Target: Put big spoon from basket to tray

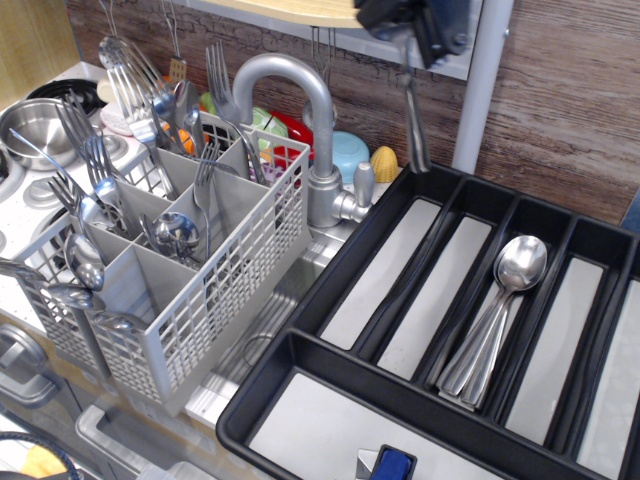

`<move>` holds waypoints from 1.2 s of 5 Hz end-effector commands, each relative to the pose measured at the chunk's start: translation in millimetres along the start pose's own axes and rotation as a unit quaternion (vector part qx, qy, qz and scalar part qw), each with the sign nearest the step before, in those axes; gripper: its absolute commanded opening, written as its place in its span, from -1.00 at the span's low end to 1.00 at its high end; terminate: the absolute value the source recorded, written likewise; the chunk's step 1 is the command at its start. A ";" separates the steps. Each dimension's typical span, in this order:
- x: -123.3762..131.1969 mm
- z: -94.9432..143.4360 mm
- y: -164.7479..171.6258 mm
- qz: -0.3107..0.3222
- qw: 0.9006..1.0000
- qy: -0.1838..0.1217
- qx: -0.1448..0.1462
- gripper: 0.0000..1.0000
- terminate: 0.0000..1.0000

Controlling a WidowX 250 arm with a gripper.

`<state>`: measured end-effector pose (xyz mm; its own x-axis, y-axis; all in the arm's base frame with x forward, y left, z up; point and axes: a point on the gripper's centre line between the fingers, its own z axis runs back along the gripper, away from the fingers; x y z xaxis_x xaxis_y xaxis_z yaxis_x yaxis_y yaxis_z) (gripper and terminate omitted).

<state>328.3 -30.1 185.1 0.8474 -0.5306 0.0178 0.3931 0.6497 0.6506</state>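
My gripper (411, 42) is at the top of the view, above the far left corner of the black tray (331, 262). It is shut on the big spoon (412, 120). The spoon's slim steel handle hangs down almost upright, and its lower end is just over the tray's back rim. The spoon's bowl is hidden in the gripper. The grey lattice basket (225, 283) stands at the left, with forks and smaller spoons upright in its compartments. Several big spoons (500, 315) lie stacked in one long slot of the tray.
A curved steel faucet (305, 100) rises between basket and tray, just left of the hanging spoon. A white post (482, 85) stands behind the tray. A round steel pot (30, 125) is at the far left. A blue object (392, 465) lies in the crosswise slot.
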 end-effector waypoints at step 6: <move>50.2 -50.0 -113.9 -0.080 0.989 0.087 -0.088 -1.00 -1.00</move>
<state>339.4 -101.9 57.1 0.7959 -0.5484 -0.2565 0.5997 0.6559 0.4585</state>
